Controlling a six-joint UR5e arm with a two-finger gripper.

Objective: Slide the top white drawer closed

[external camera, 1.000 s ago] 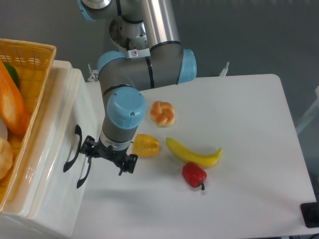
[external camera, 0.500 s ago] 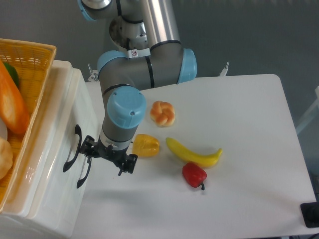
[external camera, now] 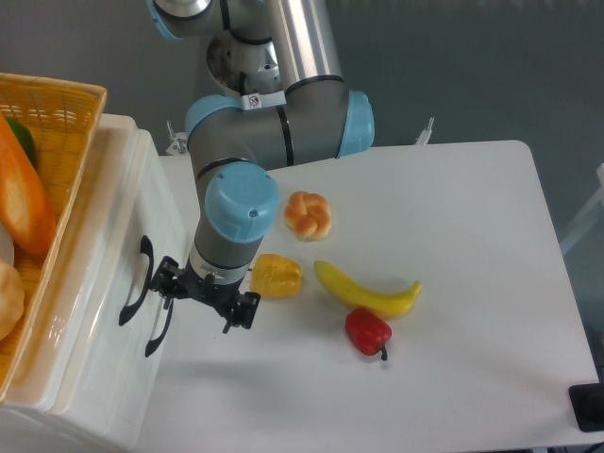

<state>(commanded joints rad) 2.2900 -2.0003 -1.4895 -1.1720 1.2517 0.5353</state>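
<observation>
The top white drawer (external camera: 90, 311) is at the left, a glossy white tray with a black curved handle (external camera: 136, 280) on its front. The lower drawer's black handle (external camera: 159, 328) sits just below and to the right of it. My gripper (external camera: 206, 300) points down at the table right beside the two handles, its left side close to the drawer fronts. The fingertips show below the blue wrist joint, and they are wide open. Nothing shows in the gripper.
A yellow wicker basket (external camera: 71, 104) with an orange vegetable stands at the far left above the drawer. On the white table (external camera: 472, 245) lie a yellow pepper (external camera: 278, 276), a bun (external camera: 308, 215), a banana (external camera: 368, 291) and a red pepper (external camera: 368, 331).
</observation>
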